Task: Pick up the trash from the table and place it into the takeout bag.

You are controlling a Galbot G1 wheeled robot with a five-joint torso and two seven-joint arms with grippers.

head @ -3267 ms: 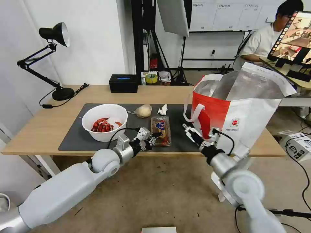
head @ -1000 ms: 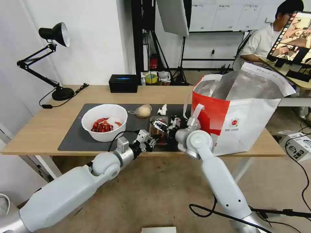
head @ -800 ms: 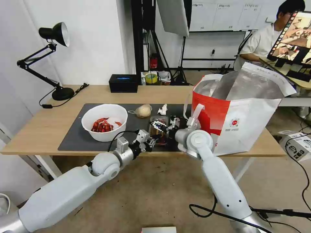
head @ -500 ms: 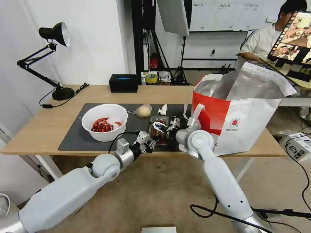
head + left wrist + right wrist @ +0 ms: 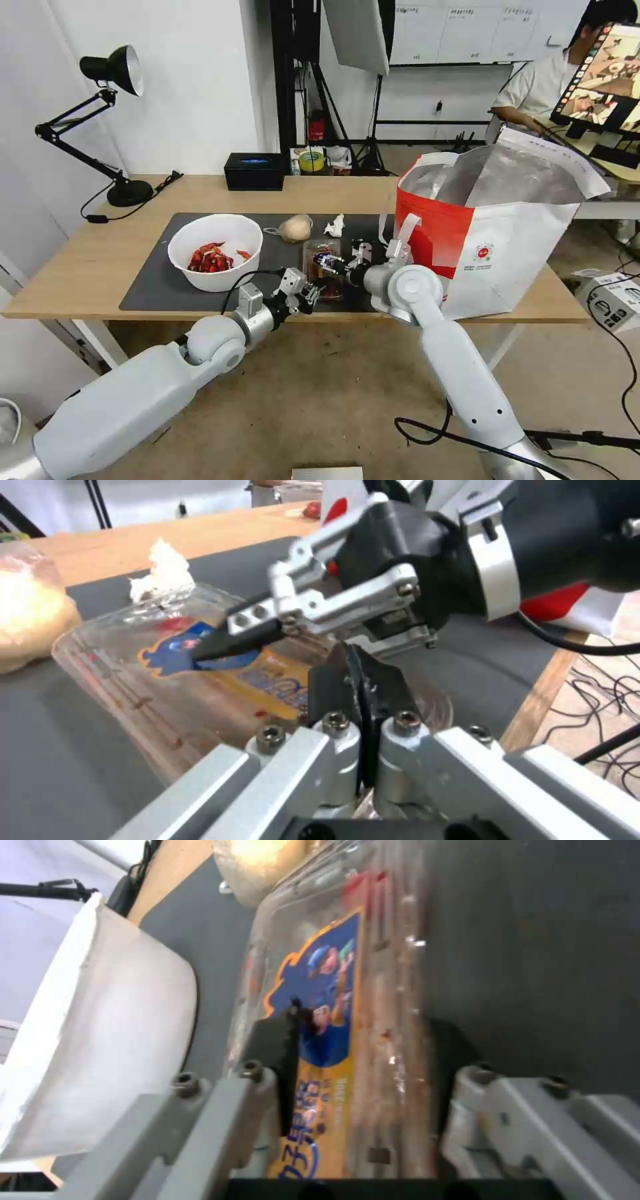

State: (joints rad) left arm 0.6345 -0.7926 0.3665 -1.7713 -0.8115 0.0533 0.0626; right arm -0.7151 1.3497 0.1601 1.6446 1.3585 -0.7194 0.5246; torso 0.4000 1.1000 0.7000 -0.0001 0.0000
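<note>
Right wrist view: our right gripper (image 5: 363, 1080) straddles one long side of the clear tray (image 5: 333, 1005), fingers apart; left gripper (image 5: 360, 690) pinched together at the tray's near end.

head high, wrists close, sharing tray (image 5: 200, 680)

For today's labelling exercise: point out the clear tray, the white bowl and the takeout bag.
clear tray (image 5: 327, 1005), right wrist view, on its blue label.
white bowl (image 5: 220, 230), head view, on its inner back wall.
takeout bag (image 5: 433, 227), head view, on its red front panel.
</note>
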